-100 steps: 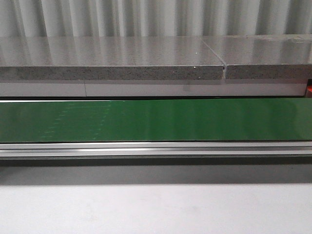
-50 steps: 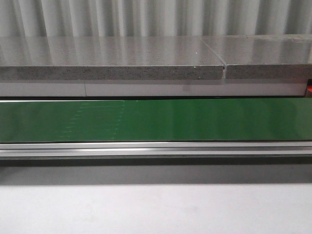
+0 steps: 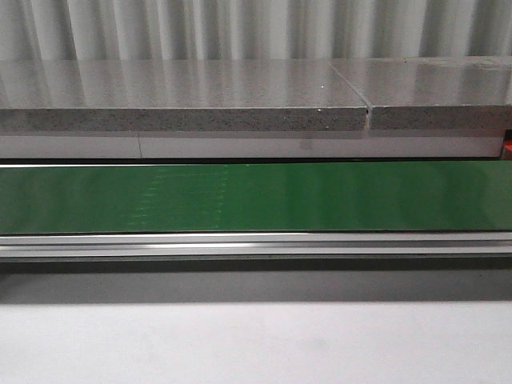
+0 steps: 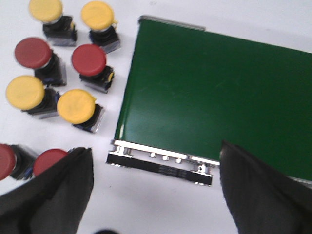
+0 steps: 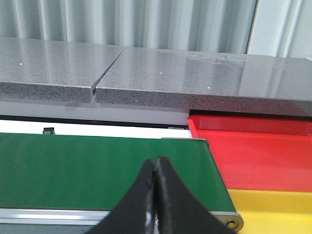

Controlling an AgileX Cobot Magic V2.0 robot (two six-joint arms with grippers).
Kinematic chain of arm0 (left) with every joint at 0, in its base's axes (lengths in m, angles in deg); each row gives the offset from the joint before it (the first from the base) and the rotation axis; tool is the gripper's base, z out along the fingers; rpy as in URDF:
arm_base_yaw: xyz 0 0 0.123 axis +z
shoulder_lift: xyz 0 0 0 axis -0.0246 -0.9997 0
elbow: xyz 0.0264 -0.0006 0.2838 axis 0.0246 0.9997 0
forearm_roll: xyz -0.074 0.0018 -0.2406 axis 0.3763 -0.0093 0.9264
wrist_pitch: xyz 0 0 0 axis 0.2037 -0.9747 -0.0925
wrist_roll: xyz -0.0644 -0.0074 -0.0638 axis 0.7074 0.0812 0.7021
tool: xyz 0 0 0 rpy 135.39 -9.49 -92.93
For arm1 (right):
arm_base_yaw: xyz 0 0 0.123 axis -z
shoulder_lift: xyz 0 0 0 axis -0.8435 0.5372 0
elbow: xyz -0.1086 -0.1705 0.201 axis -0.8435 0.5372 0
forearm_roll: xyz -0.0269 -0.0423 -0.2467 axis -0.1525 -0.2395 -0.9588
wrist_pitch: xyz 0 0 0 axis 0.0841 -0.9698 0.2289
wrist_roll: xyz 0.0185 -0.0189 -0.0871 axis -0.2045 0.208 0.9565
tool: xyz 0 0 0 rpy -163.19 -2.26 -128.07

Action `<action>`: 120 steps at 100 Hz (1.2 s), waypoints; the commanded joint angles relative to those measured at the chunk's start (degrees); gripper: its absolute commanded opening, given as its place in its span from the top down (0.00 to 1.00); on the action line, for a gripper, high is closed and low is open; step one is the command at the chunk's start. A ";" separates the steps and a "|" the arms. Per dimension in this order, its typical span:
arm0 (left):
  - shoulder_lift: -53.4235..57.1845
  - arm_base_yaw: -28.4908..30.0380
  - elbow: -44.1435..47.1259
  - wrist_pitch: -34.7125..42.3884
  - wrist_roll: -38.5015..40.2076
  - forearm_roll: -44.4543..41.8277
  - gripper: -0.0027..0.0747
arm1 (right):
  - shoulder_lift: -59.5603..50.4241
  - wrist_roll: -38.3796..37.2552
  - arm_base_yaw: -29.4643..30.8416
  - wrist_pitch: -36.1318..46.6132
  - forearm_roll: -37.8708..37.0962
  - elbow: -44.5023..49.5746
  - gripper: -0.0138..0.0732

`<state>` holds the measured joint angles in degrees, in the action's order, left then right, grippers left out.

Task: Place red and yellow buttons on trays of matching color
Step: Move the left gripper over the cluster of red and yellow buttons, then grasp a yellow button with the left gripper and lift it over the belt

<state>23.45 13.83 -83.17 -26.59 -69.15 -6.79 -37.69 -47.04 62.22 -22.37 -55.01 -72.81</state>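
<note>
Beside the green conveyor belt [image 4: 214, 97]: red and yellow mushroom-head buttons [image 4: 73, 83] clustered.
Left gripper [image 4: 156, 195] spread wide, empty; right gripper [image 5: 156, 195] closed, holding nothing.

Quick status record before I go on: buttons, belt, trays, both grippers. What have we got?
yellow buttons: four in left wrist view, e.g., on the white table beside the belt end
red buttons: four in view, e.g., two partly hidden by a finger
conveyor belt: green, nothing on it
red tray: past the belt's other end, no buttons seen
yellow tray: next to the red one, partly in view
left gripper: jaws open, above the belt end
right gripper: jaws shut, holding nothing
</note>
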 commanded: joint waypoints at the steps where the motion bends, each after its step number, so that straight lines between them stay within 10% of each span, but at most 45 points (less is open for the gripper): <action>1: -2.07 2.98 -3.02 -0.91 1.85 0.64 0.29 | -0.75 0.22 0.03 4.34 -0.11 -0.34 0.92; 120: -31.43 10.51 -18.44 -8.54 14.48 3.13 0.29 | -0.75 0.22 0.03 4.34 -0.11 -0.34 0.92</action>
<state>-9.39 24.23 -99.71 -36.01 -55.25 -4.62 -37.69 -47.04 62.22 -22.37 -55.01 -72.81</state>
